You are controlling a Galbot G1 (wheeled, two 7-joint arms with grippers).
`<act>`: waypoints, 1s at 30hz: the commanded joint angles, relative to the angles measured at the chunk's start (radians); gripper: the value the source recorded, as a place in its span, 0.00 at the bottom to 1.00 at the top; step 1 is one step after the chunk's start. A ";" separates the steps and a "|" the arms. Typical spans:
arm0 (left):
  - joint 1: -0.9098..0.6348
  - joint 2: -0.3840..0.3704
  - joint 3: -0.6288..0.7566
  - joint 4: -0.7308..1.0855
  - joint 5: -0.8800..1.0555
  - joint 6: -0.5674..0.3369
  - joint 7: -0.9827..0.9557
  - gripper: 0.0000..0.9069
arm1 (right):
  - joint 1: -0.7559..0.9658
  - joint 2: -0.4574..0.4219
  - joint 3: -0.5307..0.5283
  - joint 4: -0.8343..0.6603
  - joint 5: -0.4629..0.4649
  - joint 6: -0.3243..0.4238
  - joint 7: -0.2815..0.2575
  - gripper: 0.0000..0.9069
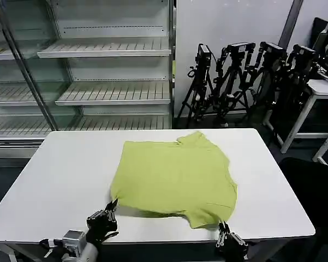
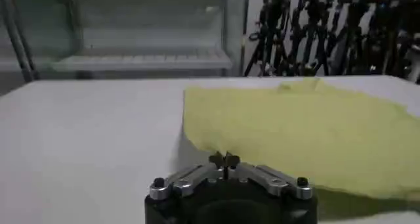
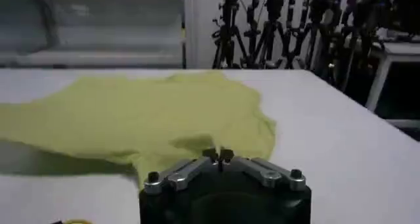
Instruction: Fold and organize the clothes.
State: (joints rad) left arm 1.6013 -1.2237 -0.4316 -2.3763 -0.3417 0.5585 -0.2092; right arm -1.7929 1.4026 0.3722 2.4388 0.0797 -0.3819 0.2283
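The clothes are one lime yellow-green T-shirt (image 1: 174, 176) spread sideways on the white table (image 1: 65, 174), one sleeve toward the far side and one toward me. My left gripper (image 1: 114, 206) is shut on the shirt's near left corner, with the cloth (image 2: 308, 133) stretching away beyond its closed tips (image 2: 223, 158). At the near right corner by the sleeve, my right gripper (image 1: 224, 225) is shut as well, and a sliver of fabric (image 3: 164, 117) shows at its tips (image 3: 220, 155). The near edge sits slightly raised and casts a dark shadow on the table.
Empty white shelves (image 1: 106, 49) stand behind the table on the left. A row of black tripods with cameras (image 1: 245, 82) stands behind on the right, next to a white side table (image 1: 319, 90). Bare tabletop lies left and right of the shirt.
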 commanded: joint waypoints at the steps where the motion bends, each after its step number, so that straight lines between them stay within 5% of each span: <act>1: -0.048 0.036 -0.004 -0.014 -0.020 -0.006 0.007 0.02 | 0.167 -0.051 0.060 -0.010 0.128 -0.034 -0.001 0.00; 11: -0.147 0.048 0.017 0.080 -0.042 -0.016 0.019 0.02 | 0.385 -0.127 0.064 -0.135 0.250 -0.125 0.029 0.00; 30: -0.371 0.114 0.072 0.255 -0.059 -0.016 0.019 0.02 | 0.605 -0.200 -0.005 -0.322 0.314 -0.177 0.041 0.00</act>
State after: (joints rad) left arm 1.3503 -1.1284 -0.3784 -2.2128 -0.3946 0.5423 -0.1900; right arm -1.2903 1.2308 0.3787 2.1975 0.3571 -0.5396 0.2668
